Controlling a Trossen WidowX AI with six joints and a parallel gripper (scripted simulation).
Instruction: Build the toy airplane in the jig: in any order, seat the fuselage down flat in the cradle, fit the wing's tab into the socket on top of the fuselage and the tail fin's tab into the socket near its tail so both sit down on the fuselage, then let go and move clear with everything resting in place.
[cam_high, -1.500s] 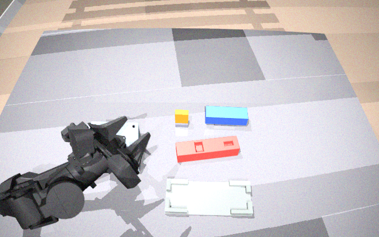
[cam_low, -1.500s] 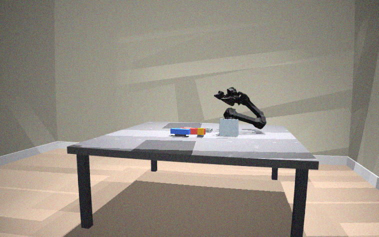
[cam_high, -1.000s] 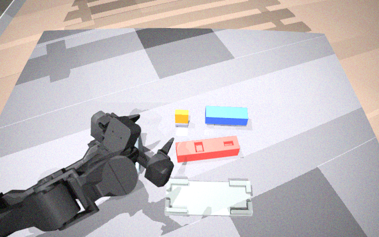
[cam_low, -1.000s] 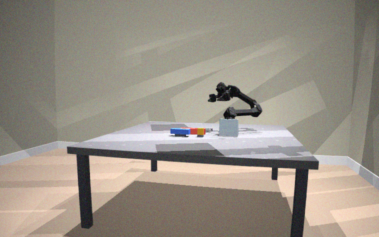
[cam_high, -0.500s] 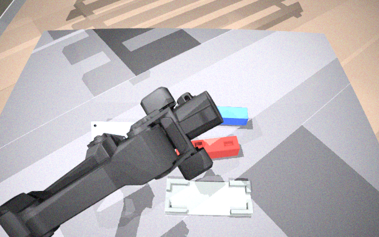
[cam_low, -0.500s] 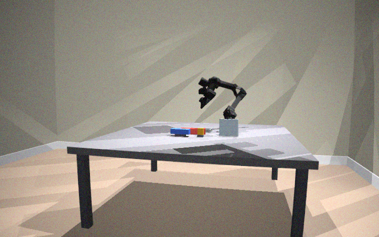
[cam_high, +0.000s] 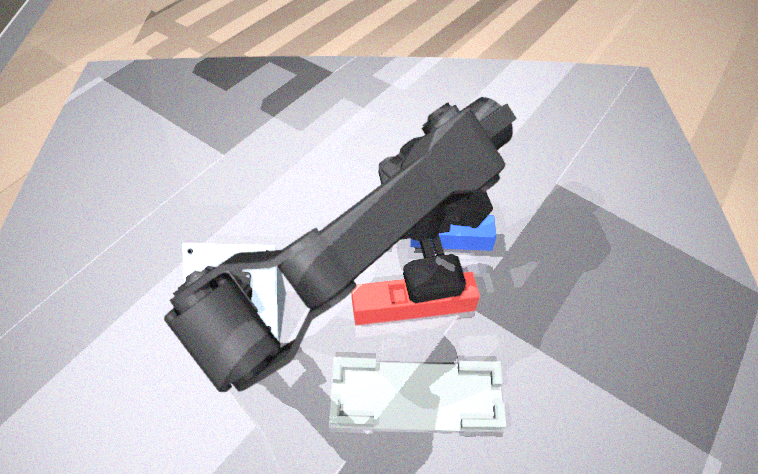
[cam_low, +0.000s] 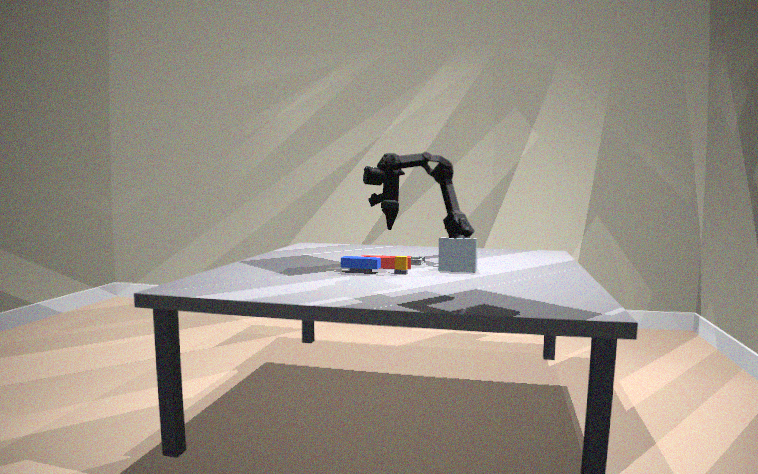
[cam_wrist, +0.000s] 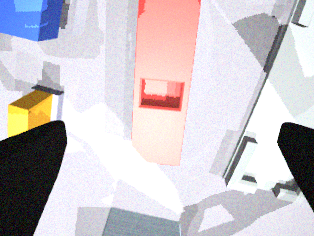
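Observation:
The red fuselage lies on the table, outside the pale cradle jig; a socket in its top shows in the wrist view. The blue wing lies beyond it, partly under the arm in the top view. The yellow tail fin stands near the blue wing; the arm hides it in the top view. My gripper is open and empty, pointing down high above the fuselage, its fingers wide to either side of it in the wrist view.
The grey-white base block stands under the arm, left of the fuselage in the top view. The jig's raised corner walls stand on the side of the fuselage away from the wing. The arm crosses above the parts.

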